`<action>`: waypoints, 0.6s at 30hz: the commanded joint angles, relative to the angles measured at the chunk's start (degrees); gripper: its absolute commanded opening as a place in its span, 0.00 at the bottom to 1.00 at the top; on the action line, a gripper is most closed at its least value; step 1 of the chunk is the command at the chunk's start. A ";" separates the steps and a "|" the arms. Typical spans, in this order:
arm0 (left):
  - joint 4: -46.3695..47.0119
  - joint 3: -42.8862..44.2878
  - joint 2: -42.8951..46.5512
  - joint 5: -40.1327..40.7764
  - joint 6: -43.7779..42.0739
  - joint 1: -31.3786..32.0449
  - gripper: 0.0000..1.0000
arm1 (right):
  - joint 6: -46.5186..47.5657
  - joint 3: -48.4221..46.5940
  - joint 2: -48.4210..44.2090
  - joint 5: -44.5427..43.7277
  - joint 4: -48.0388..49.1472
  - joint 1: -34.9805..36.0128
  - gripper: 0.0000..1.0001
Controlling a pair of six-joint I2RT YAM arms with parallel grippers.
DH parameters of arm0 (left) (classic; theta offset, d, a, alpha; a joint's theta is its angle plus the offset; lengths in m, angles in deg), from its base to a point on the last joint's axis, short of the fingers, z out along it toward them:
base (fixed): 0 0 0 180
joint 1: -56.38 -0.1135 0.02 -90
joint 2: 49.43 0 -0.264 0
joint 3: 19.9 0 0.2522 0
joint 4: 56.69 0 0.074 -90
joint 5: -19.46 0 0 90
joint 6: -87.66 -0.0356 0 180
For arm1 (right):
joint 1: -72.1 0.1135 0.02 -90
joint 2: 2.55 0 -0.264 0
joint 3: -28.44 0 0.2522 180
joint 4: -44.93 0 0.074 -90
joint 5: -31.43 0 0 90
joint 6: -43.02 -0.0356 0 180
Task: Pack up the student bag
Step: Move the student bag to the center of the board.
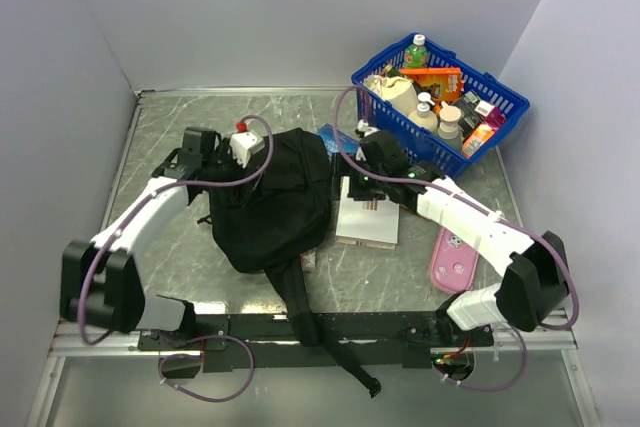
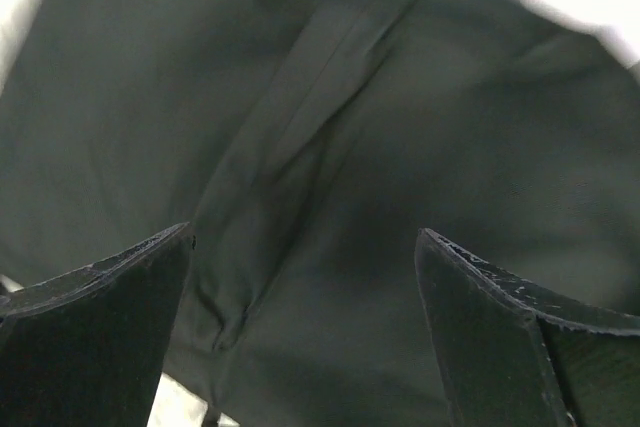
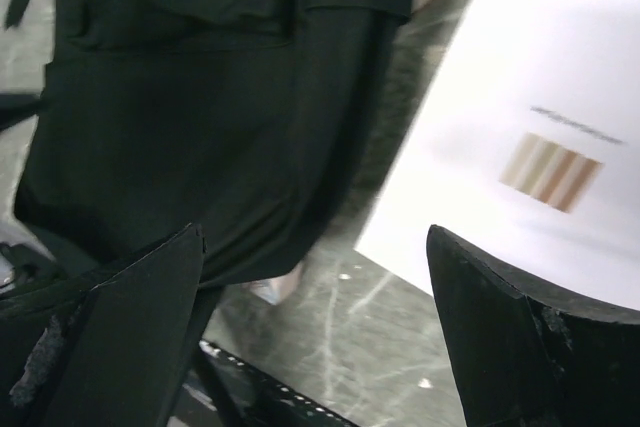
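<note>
In the top view, the left fingertips are hidden by the wrist, and the opening of the backpack (image 1: 270,197) cannot be made out. The left wrist view is filled with blurred black fabric. The backpack is laid mid-table (image 1: 170,127), with its straps trailed toward 6 o'clock. The left gripper (image 2: 305,237) is spread wide close over the fabric with nothing held; contact cannot be told. The right gripper (image 3: 315,232) is also spread wide and empty, with the backpack at its 10 o'clock and a white book (image 3: 540,137) at its 2 o'clock.
</note>
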 commanded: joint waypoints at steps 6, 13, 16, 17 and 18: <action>13.22 -2.47 -8.61 5.25 -0.47 -11.31 0.98 | -5.17 -3.00 6.82 3.66 4.29 6.81 0.96; 8.92 -6.25 -7.99 -5.99 -5.56 -12.90 0.93 | -7.72 -0.09 7.96 6.38 7.55 9.09 0.86; 7.59 -6.86 -10.10 -8.29 -7.50 -12.90 0.90 | -8.07 0.35 8.40 6.91 7.81 9.71 0.75; 7.59 -7.13 -10.54 -8.55 -8.28 -12.90 0.89 | -8.08 0.87 8.49 7.09 8.07 10.06 0.70; 7.68 -7.22 -10.98 -8.64 -8.64 -12.90 0.89 | -8.16 0.97 8.49 7.00 8.16 10.15 0.67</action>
